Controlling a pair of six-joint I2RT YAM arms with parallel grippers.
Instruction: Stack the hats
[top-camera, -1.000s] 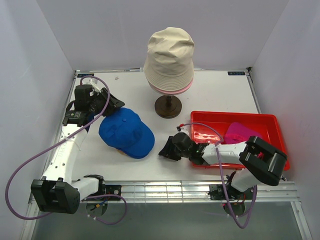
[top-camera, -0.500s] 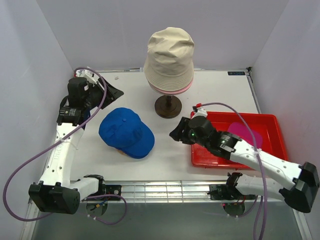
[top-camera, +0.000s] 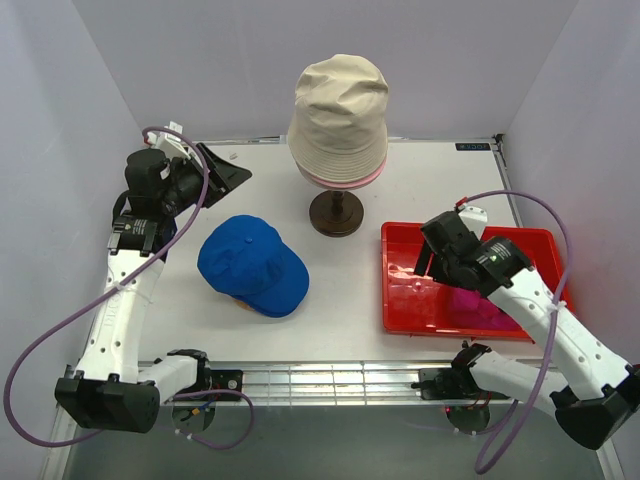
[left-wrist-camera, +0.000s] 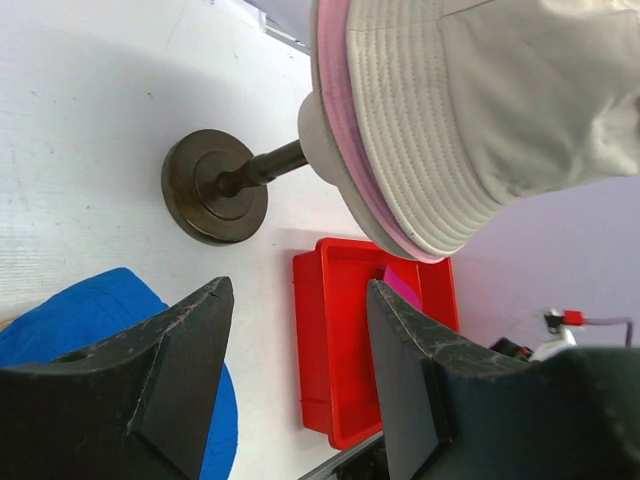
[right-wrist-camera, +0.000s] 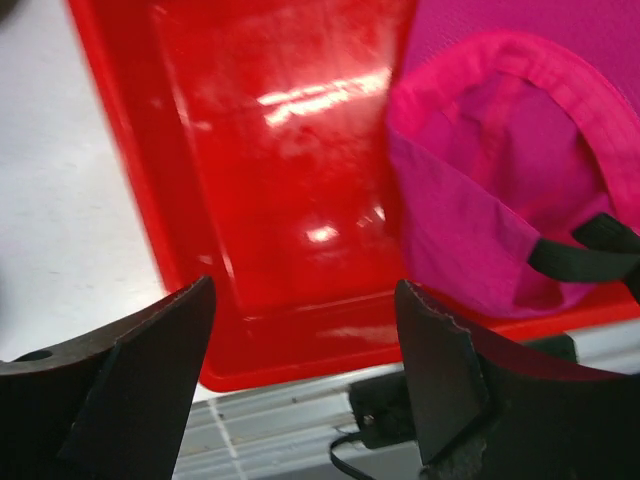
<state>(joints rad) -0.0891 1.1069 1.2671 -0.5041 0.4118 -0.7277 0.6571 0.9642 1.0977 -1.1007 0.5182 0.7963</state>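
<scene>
- Stacked on the mannequin head (left-wrist-camera: 315, 135): beige bucket hat (top-camera: 338, 108) over light pink bucket hat (top-camera: 345, 181).
- Lying on the table (top-camera: 440, 190), left of the stand (top-camera: 336, 213): bright blue brimmed cap (top-camera: 252, 265).
- Crumpled inside the red tray (right-wrist-camera: 280, 150): magenta brimmed cap (right-wrist-camera: 500, 200).
- Left gripper (left-wrist-camera: 298, 300): spread wide, gripping nothing, near the far-left corner.
- Right gripper (right-wrist-camera: 305, 300): spread wide, empty, above the tray.

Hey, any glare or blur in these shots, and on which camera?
Right wrist view: white glare streaks on the red plastic tray, and the magenta brimmed cap looks soft. Left wrist view: the beige bucket hat is crisp, stitching visible. Top external view: even light, a faint shadow beside the bright blue brimmed cap.
</scene>
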